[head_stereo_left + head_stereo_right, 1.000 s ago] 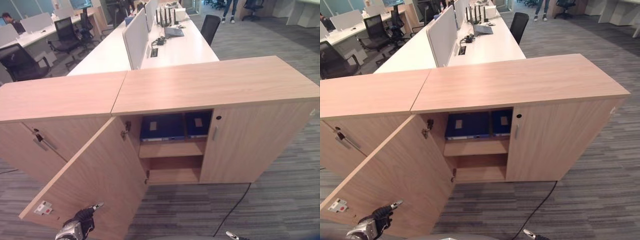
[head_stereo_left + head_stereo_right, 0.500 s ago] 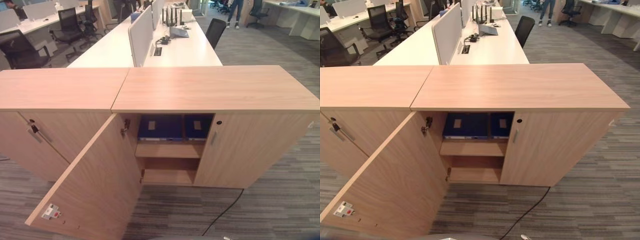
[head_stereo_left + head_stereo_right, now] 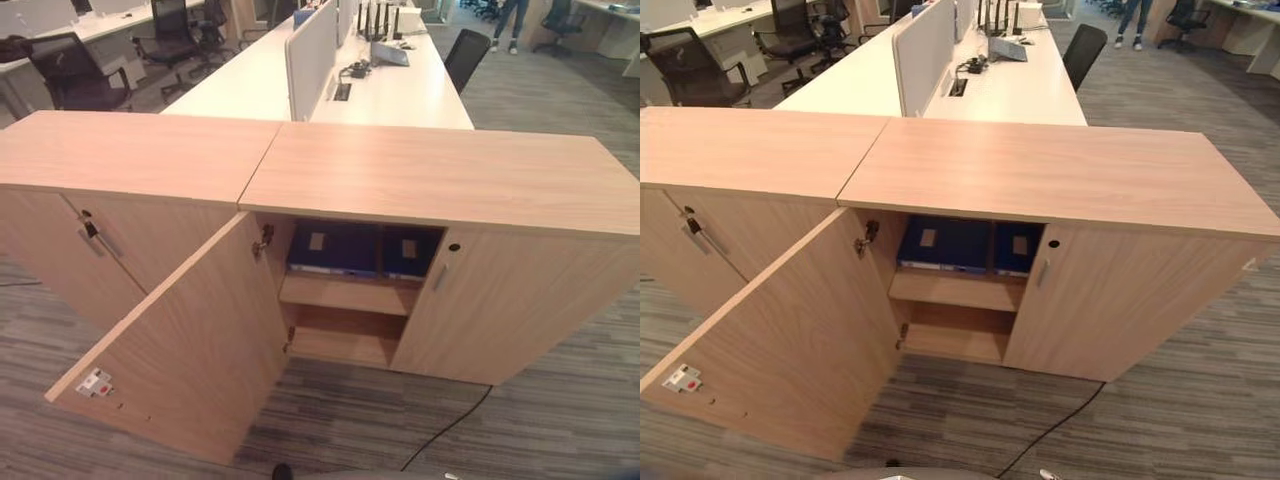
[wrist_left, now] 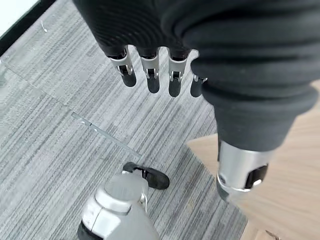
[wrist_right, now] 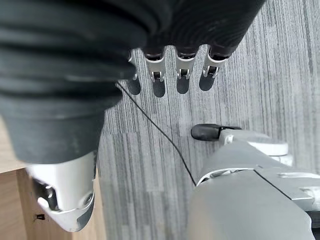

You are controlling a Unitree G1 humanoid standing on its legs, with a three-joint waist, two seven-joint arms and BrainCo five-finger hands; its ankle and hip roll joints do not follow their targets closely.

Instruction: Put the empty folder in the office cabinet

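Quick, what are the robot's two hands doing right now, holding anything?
Left hand: open, fingers hanging straight over the carpet, holding nothing.
Right hand: open, fingers straight over the carpet, holding nothing.

Light wood cabinet (image 3: 430, 180), blue folders (image 3: 333, 248), grey striped carpet (image 3: 560, 420)

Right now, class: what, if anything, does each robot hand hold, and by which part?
Nothing. The left hand and the right hand hang open over grey carpet.

Blue folders (image 3: 333, 248) inside open cabinet (image 3: 420, 180)
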